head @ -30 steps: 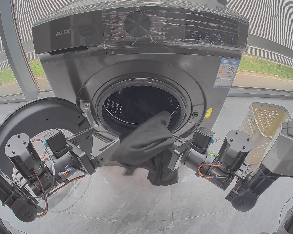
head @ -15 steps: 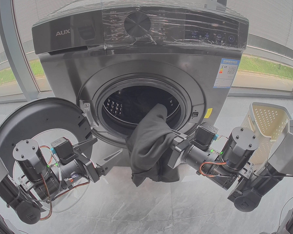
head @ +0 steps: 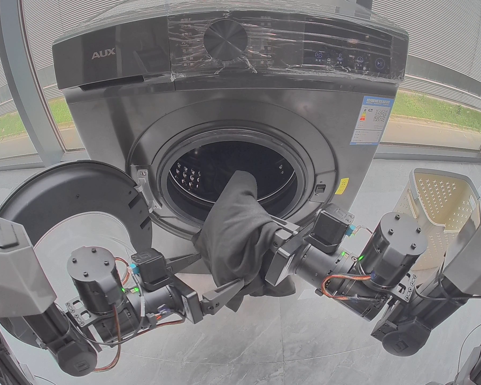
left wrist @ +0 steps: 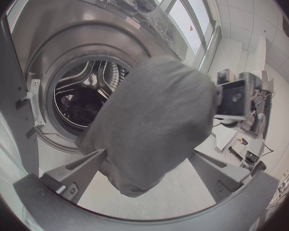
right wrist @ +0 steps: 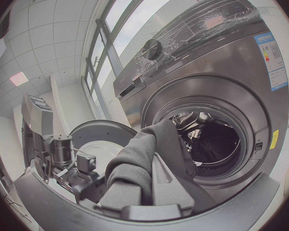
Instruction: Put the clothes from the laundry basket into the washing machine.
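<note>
A dark grey garment [head: 234,231] hangs in front of the washing machine [head: 117,118]. Its top end leans over the lip of the open drum [head: 198,175]. My right gripper [head: 275,237] is shut on the garment from the right; the cloth bunches over its finger [right wrist: 167,180] in the right wrist view. My left gripper [head: 215,279] sits low, just left of the cloth's hanging end, open. In the left wrist view the garment [left wrist: 151,119] fills the space ahead of its spread fingers [left wrist: 86,164]. More dark clothing lies inside the drum [left wrist: 80,106].
The round washer door [head: 64,199] stands swung open on the left, behind my left arm. A cream perforated laundry basket [head: 438,209] stands at the right, beside my right arm. Pale tiled floor [head: 283,338] lies below the grippers.
My left arm has swung right and lower, bringing its open gripper up to the garment's left side. The right gripper has shifted the garment left and toward the drum, and the tail still hangs about as low as before.
</note>
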